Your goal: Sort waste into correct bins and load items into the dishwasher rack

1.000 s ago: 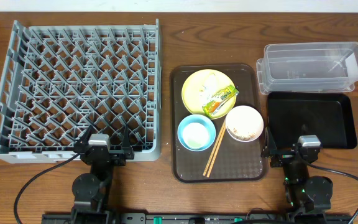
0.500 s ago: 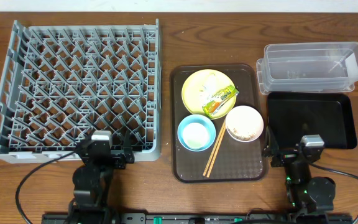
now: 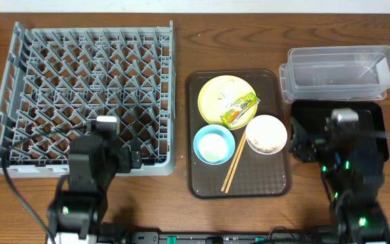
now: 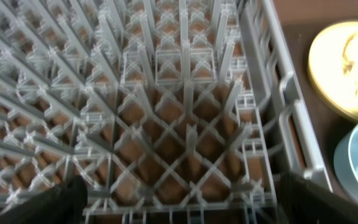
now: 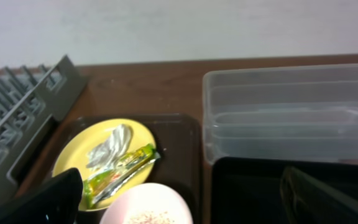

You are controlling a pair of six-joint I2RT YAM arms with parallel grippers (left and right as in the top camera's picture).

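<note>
- Right end effector (image 5: 179, 200): spread wide, empty; we place the snack wrapper (image 5: 120, 171) ahead-left of it, long axis diagonal, nearer this arm.
- Left end effector (image 4: 179, 202): wide, over dishwasher rack (image 4: 166, 124).

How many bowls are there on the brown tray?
2. The light blue bowl lies left of the chopsticks, the white-pink bowl right of them; none seems hidden.
</note>
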